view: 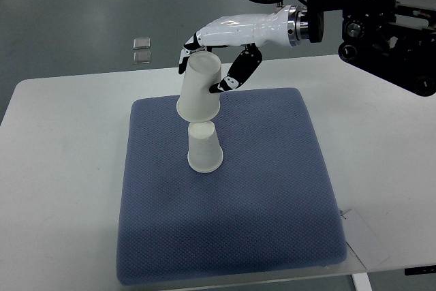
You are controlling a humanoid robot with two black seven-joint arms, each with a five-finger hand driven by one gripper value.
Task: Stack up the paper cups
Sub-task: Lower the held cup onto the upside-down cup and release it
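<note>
Right hand (212, 59) grips the upper paper cup (199, 88), inverted, above the lower paper cup (204, 148) on the blue pad (272, 189); likely light, thin-walled, crushable; hold sidewall gently.

A white tabletop (61, 168) carries a blue-grey textured pad (272, 202) that covers most of its middle and reaches the near edge. One white paper cup (204, 148) stands upside down on the pad, toward its far left part. A white sheet of paper (368, 240) (partly under the pad) lies at the near right corner.
</note>
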